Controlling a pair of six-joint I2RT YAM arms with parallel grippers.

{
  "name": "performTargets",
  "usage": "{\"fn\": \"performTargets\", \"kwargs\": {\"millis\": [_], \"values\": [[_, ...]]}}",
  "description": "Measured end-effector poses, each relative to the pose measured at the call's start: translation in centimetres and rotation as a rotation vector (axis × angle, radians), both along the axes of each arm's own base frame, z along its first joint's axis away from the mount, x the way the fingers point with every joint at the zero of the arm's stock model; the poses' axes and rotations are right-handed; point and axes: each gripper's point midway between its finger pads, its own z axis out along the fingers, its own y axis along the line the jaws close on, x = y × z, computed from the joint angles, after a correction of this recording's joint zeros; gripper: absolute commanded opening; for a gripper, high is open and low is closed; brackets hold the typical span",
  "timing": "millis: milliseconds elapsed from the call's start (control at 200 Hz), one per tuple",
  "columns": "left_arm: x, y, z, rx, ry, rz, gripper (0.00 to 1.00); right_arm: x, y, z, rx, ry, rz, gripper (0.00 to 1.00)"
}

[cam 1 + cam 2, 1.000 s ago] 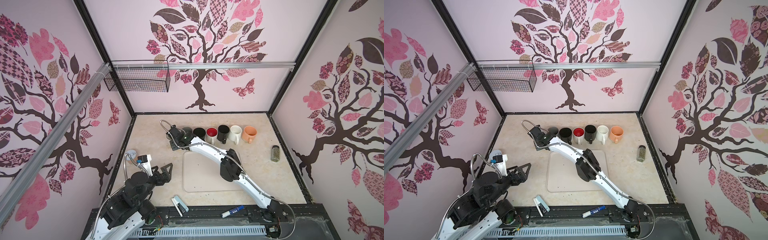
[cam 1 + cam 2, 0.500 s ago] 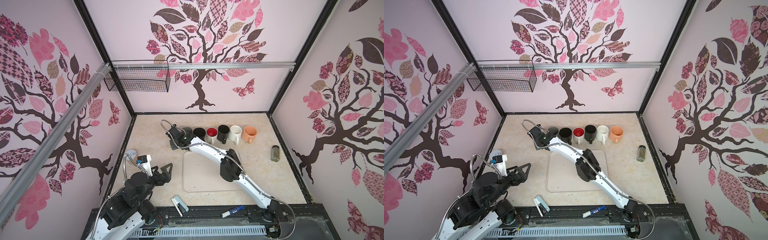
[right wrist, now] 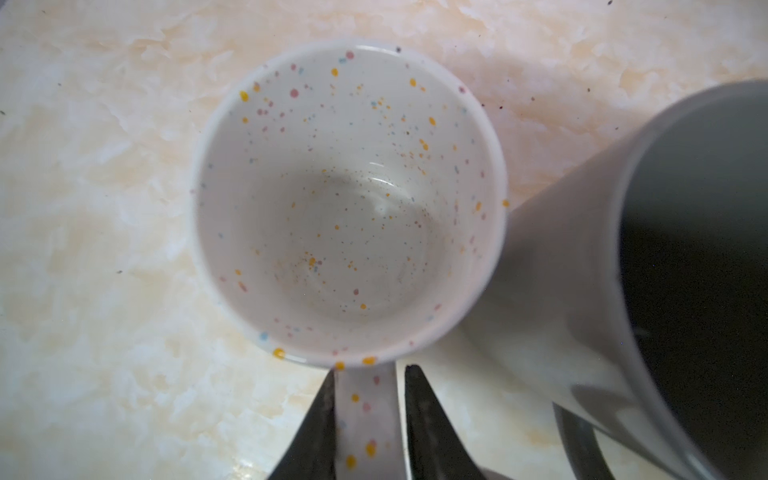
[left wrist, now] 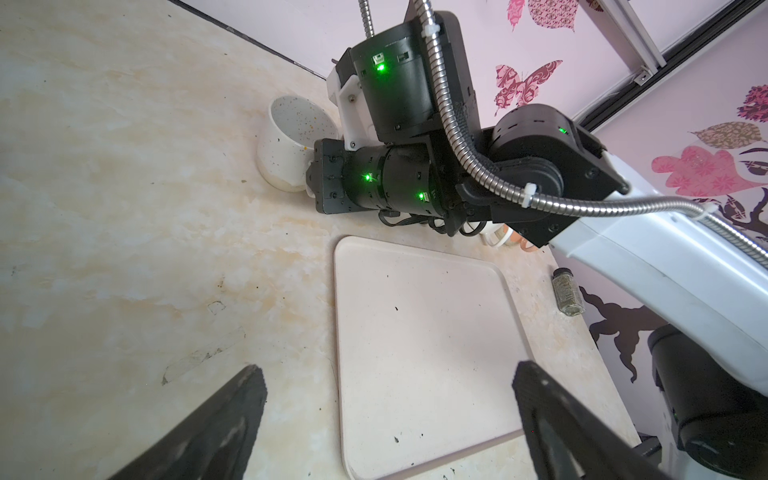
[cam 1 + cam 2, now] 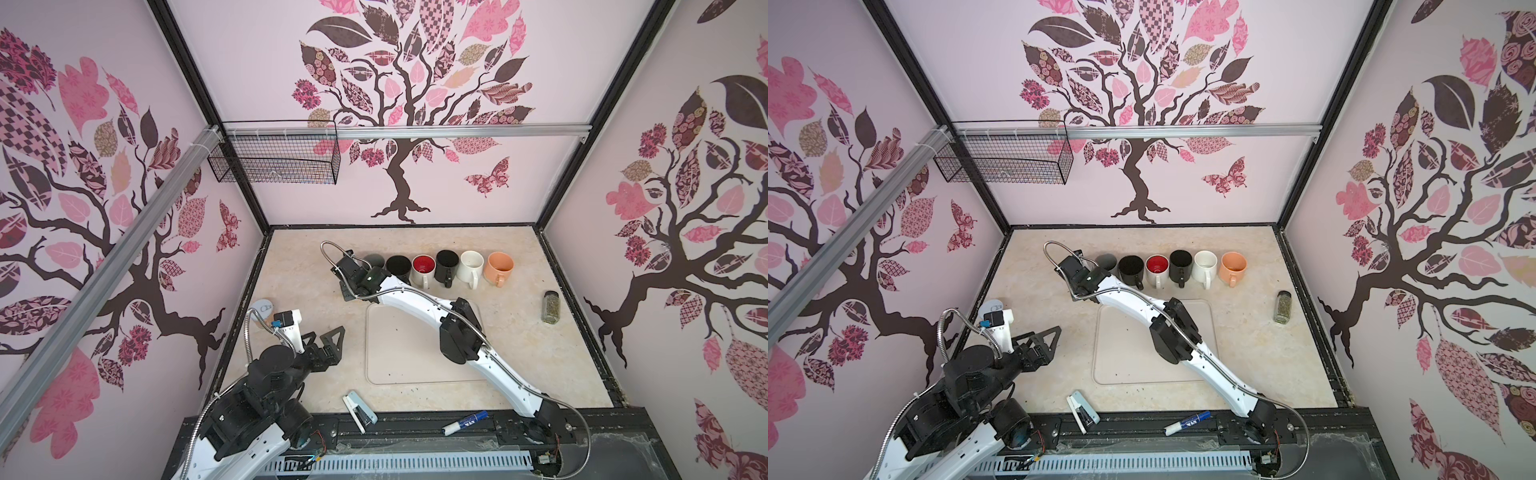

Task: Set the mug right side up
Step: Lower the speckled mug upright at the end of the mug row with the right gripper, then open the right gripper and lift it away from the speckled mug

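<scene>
task thing: speckled mug (image 3: 349,199), mouth up, judged to be standing on the bench (image 4: 124,208)
mug place: hidden under the right arm's wrist in both top views, upper centre of frame, at the left end of the mug row (image 5: 446,262)
neighbour: grey mug (image 3: 685,270) just beside it, touching or not cannot be told
right claw (image 3: 370,376): handle (image 3: 365,415) is flanked by both fingers, one pressed to it, a thin pale strip seen at the other; clenched or slackened cannot be told
left claw (image 4: 387,368): spread wide, nothing held, parked lower left of frame in both top views, well apart from the mugs
step in hand: flip judged done, since the inside of the mug is seen from above; set-down and letting go judged to be under way
next move: jaws to be spread clear of the handle, then the claw drawn back and up
care needed: handle not to be dragged on withdrawal, grey mug not to be knocked
</scene>
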Motion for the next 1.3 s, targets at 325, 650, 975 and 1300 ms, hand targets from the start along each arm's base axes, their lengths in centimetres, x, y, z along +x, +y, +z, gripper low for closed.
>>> {"fn": "performTargets", "kwargs": {"millis": [325, 650, 975, 1300], "values": [[0.1, -0.1, -0.2, 0.0, 0.001, 0.0, 0.96, -0.7, -0.6, -0.3, -0.027, 0.008, 0.0, 0.47], [0.3, 0.0, -0.1, 0.008, -0.004, 0.012, 0.96, -4.8, -3.6, 10.2, 0.084, -0.091, 0.049, 0.65], [3.3, 0.2, -3.0, 0.196, 0.085, 0.108, 0.96, -11.6, -10.6, 14.5, 0.209, -0.143, 0.133, 1.0], [8.1, -1.4, -3.5, 0.515, -0.01, 0.194, 0.96, -14.2, -18.7, 14.1, 0.161, -0.184, 0.104, 1.0]]}}
